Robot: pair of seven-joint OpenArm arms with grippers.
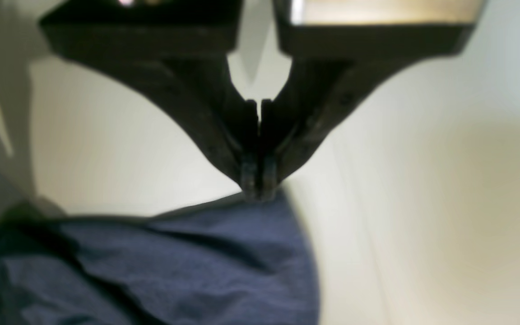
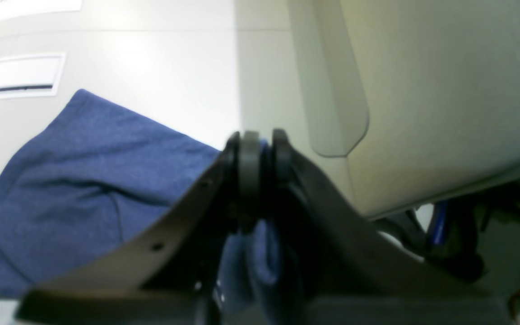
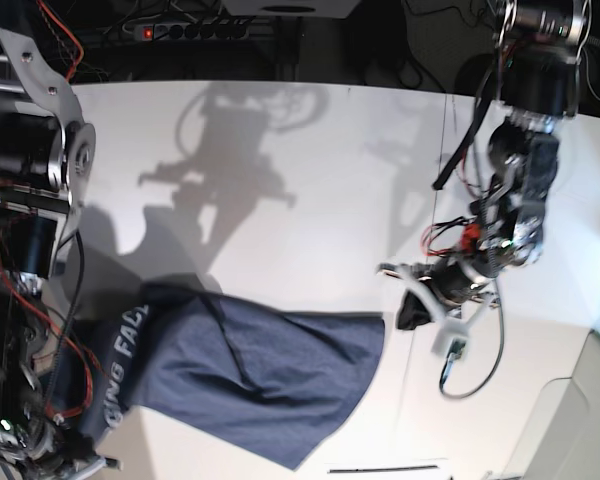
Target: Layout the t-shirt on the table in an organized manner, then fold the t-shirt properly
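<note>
- White block letters show on the t-shirt (image 3: 230,375) in the base view, near its left end: "ING FAC" reads clearly (the rest is lost in folds and behind the arm).
- Both wrist views show no readable text.

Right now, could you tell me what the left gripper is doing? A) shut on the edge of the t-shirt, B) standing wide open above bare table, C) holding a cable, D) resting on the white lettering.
A: in the left wrist view the left gripper has its jaws pressed together on the upper edge of the t-shirt, with white table beside it.
</note>
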